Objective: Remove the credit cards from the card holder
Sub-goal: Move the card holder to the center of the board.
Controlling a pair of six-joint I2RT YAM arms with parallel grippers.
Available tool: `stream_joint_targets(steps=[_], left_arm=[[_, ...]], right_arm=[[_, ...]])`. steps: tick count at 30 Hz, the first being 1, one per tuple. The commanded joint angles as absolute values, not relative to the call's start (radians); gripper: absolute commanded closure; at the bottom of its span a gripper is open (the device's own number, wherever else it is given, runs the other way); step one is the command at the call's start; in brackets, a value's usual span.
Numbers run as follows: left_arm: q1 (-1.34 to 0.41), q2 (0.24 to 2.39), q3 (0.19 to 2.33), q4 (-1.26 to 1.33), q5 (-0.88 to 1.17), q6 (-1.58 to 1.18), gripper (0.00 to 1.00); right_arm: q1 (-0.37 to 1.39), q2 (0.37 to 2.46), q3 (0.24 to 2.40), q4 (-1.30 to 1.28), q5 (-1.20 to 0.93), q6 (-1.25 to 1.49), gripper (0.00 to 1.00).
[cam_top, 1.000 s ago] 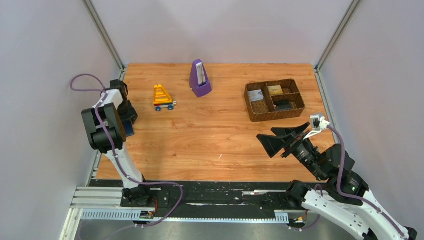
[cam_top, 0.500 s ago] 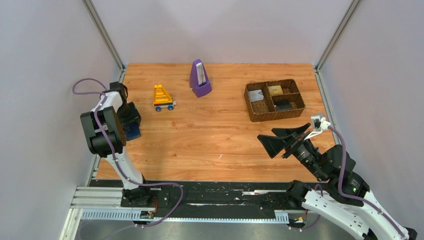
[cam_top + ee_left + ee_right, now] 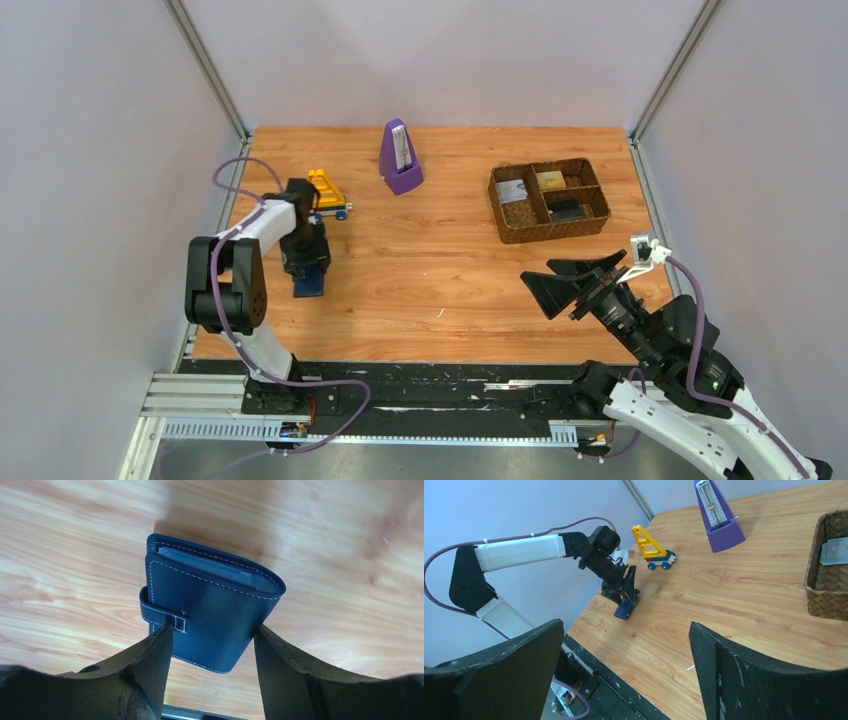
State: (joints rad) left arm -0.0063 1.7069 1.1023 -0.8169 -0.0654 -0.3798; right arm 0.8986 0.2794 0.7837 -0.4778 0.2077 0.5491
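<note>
Near the left edge of the table (image 3: pixel 450 290), toward its near-left corner, the card holder (image 3: pixel 210 605) is found clamped by the left gripper (image 3: pixel 212 630), whose fingers are closed against its strap side and its folded side. The holder is folded shut, with its strap (image 3: pixel 162 614) fastened across the opening. Blue-grey sleeve pages (image 3: pixel 215 565) are seen at the end away from the fingers, but no credit cards can be made out. Whether its lower end rests on the wood cannot be told. The right gripper (image 3: pixel 626 626) is held above the near right part of the table, jaws wide and empty.

Handling is judged as follows. The holder is taken to be light, with a pliant and fairly smooth cover, so it may bow or slip under a narrow pinch. A hold across the spine or one cover is advised, leaving the strap side free. The strap must be released before any card can be drawn. The cards are expected to be thin, stiff and slick, and best taken by an exposed edge.
</note>
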Motion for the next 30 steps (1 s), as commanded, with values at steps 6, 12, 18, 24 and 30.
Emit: stream_joint_targets(steps=[6, 12, 18, 24, 30], left_arm=[[-0.336, 1.633, 0.995, -0.822, -0.084, -0.570, 0.36], [-0.526, 1.548, 0.964, -0.712, 0.039, -0.674, 0.36], [-0.632, 1.528, 1.003, -0.692, 0.041, -0.697, 0.37], [-0.673, 1.541, 0.999, -0.702, -0.023, -0.633, 0.37], [-0.797, 1.606, 1.076, -0.756, -0.136, -0.585, 0.35]], right_arm=[[0.896, 0.249, 0.762, -0.499, 0.251, 0.566, 0.01], [0.896, 0.267, 0.747, -0.509, 0.269, 0.571, 0.01], [0.897, 0.300, 0.737, -0.534, 0.271, 0.598, 0.02], [0.897, 0.308, 0.715, -0.536, 0.275, 0.639, 0.02], [0.897, 0.325, 0.716, -0.535, 0.283, 0.650, 0.03]])
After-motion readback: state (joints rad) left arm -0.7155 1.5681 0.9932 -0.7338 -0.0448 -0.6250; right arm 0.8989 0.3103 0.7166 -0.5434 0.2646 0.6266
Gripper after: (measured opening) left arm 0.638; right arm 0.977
